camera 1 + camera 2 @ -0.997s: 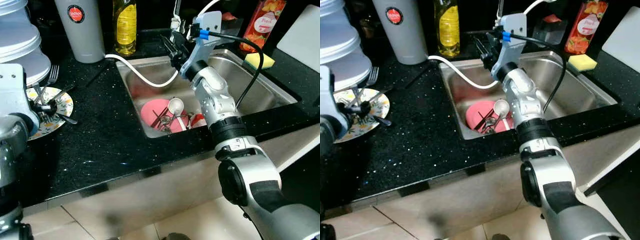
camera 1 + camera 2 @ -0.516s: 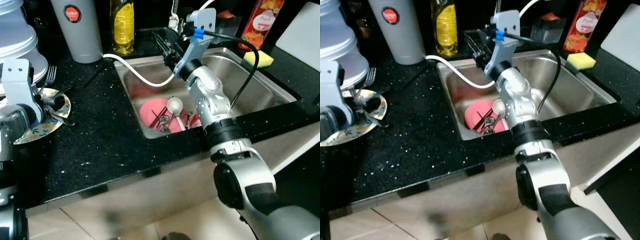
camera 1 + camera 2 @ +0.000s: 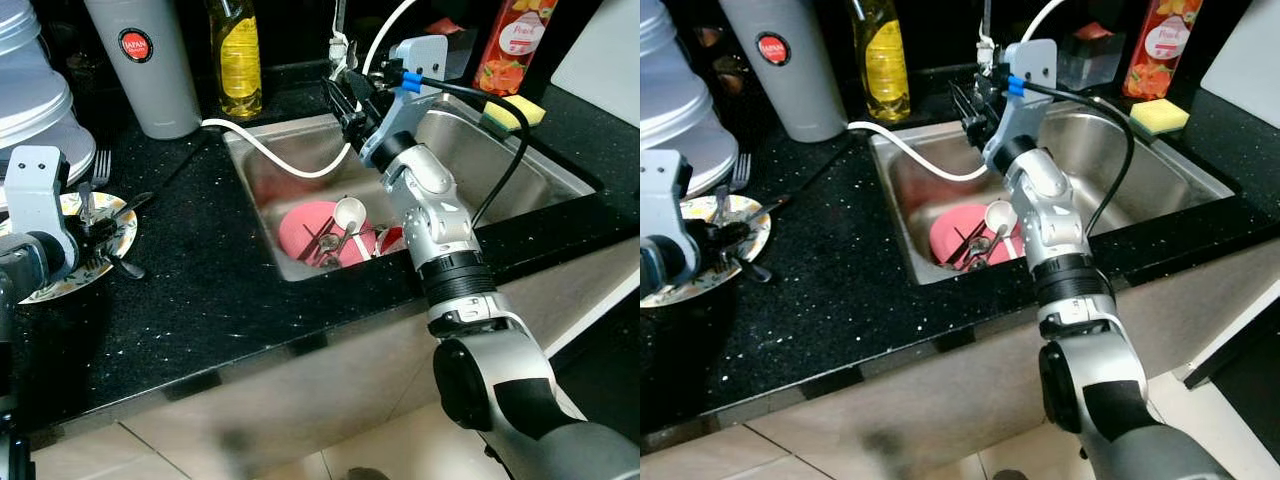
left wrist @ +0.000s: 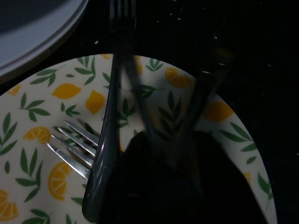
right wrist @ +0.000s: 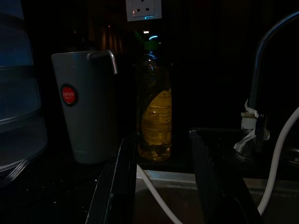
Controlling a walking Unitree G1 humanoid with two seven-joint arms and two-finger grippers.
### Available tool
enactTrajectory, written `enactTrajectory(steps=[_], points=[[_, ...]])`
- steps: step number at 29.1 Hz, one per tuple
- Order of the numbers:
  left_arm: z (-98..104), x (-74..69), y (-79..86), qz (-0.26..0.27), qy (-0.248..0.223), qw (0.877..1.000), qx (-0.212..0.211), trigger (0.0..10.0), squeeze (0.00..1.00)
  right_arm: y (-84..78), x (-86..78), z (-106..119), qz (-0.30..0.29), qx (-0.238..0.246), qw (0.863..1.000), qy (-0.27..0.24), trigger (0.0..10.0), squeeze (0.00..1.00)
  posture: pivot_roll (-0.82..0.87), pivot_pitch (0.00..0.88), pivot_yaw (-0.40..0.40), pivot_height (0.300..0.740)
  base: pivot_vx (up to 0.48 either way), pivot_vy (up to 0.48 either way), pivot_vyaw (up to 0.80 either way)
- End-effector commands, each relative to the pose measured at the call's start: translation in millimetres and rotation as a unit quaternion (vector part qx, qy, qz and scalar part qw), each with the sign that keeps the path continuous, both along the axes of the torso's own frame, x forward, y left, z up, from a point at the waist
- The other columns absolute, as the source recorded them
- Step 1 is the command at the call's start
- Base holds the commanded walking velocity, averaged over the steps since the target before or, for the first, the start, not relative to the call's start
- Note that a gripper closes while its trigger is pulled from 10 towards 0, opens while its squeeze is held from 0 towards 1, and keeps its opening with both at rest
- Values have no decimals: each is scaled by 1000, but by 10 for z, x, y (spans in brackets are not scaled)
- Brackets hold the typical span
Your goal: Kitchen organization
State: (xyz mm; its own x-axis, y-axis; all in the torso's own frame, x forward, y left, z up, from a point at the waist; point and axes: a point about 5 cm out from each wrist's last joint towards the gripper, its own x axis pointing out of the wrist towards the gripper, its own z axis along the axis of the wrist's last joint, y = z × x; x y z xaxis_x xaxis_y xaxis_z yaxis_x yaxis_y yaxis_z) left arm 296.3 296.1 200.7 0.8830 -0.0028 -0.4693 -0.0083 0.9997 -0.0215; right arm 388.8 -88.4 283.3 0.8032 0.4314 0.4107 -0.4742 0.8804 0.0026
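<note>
Forks [image 4: 74, 149] lie on the plate [image 3: 50, 285] right under the left gripper [image 4: 161, 126], its fingers apart. Right gripper [image 3: 975, 100] hangs open over the sink [image 3: 545, 165]; the pink dish [image 3: 305, 220] sits below it. Sorting cutlery seems underway. Next, it needs to dip and pinch.

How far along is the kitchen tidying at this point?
Forks already lie on the lemon-print plate, where the left tool hovers. The right tool is open and empty above the sink. The pink plate and ladle remain there.
</note>
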Motion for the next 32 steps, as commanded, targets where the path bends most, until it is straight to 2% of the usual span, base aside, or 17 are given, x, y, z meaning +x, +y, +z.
enactTrajectory(steps=[1,5,14,16,19,20,21,24,25,26,27,28,30,32], points=[[-242,-52,-18,5,47,999,-16,0,0,35,-17,32,6,1,1000,-3,10000,0,97,0,11,740,0,0,0],[-253,-63,-16,19,40,999,-16,0,0,26,-12,43,7,1,1000,-3,10000,0,106,0,3,740,0,0,0],[-64,-46,-18,40,-15,999,-29,0,0,78,-9,52,16,2,1000,-2,10000,0,110,0,-8,740,0,0,0],[44,-38,-38,38,-48,997,-39,0,0,74,-6,58,16,1,1000,-2,10000,0,110,0,-18,740,0,0,0],[320,-17,-79,41,-124,990,-55,0,0,64,-4,65,16,0,1000,-2,10000,0,108,0,-25,740,0,0,0],[422,-21,-109,37,-149,987,-51,8392,0,62,-3,68,16,0,1000,-2,10000,0,108,0,-27,740,0,0,0],[507,-25,-144,30,-168,984,-50,10000,0,61,-4,71,17,-1,1000,-2,10000,0,108,0,-27,740,0,0,0],[812,-66,-301,-13,-237,970,-56,10000,0,71,-14,94,22,2,1000,-7,10000,0,109,0,-26,740,0,0,0],[953,-102,-386,-41,-270,961,-49,10000,0,87,-32,118,33,5,999,-12,10000,0,109,0,-24,740,0,0,0],[953,-102,-386,-41,-270,961,-49,10000,0,87,-32,118,33,5,999,-12,10000,0,109,0,-24,740,0,0,0],[1056,-137,-440,-61,-296,953,-22,10000,0,96,-54,156,50,22,998,-14,10000,0,108,0,-23,740,0,0,0],[1078,-148,-453,-64,-302,951,-2,10000,0,96,-65,179,60,33,998,-15,10000,0,106,0,-22,740,0,0,0],[1089,-163,-481,-74,-309,948,9,10000,0,93,-86,213,77,49,996,-16,10000,0,104,0,-20,740,0,0,0],[1085,-180,-541,-94,-318,943,0,10000,0,94,-108,237,95,63,993,-15,10000,0,101,0,-21,740,0,0,0]])
